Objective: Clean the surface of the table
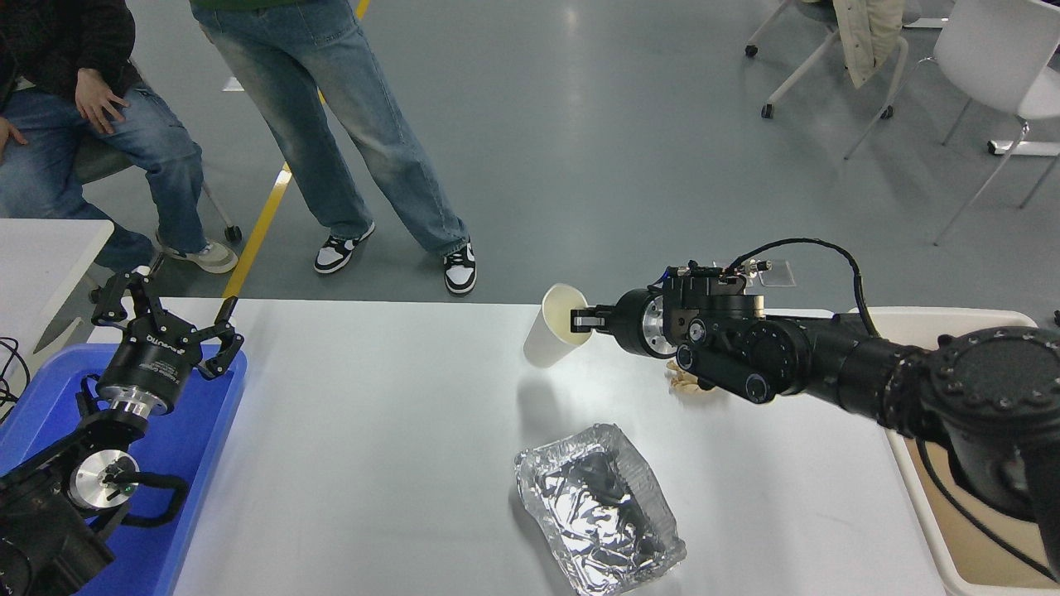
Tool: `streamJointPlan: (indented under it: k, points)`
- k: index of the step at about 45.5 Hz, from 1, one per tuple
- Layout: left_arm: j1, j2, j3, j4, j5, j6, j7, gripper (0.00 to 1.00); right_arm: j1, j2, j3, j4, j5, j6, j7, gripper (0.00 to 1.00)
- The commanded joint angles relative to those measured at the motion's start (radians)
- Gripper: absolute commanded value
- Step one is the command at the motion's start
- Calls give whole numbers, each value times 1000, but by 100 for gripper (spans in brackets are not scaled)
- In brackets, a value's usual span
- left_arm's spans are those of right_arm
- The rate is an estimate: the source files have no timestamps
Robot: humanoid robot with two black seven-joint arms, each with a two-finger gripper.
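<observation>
Table surface (373,430) isn't clear yet: my right gripper (582,321) pinches the tilted paper cup (551,338) by its rim only, so it could slip; left gripper (161,319) sits parked, splayed.

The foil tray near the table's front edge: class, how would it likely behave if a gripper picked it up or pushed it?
The foil tray looks crumpled and thin-walled, so it would probably dent under a pinch. It appears empty, so it is likely light and may slide on the smooth table surface when pushed.

The table surface (373,430) is a wide, matte grey-white top with rounded corners, lying flat.
</observation>
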Motion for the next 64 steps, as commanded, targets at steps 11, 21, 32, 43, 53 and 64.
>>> streamJointPlan:
  k: [11, 21, 32, 43, 53, 64]
  points:
    - [0, 0, 0, 0, 0, 0, 0, 100, 338, -288, -92, 473, 1, 53, 7, 0]
    - [0, 0, 0, 0, 0, 0, 0, 100, 433, -558, -123, 673, -22, 74, 14, 0]
    - [0, 0, 0, 0, 0, 0, 0, 100, 496, -896, -132, 780, -156, 153, 17, 0]
    - [0, 0, 0, 0, 0, 0, 0, 100, 432, -1173, -133, 763, -199, 162, 63, 0]
    - [0, 0, 0, 0, 0, 0, 0, 100, 268, -1359, -120, 722, -266, 131, 63, 0]
    - [0, -1, 0, 0, 0, 0, 0, 100, -129, -1280, -114, 550, -133, -207, 65, 0]
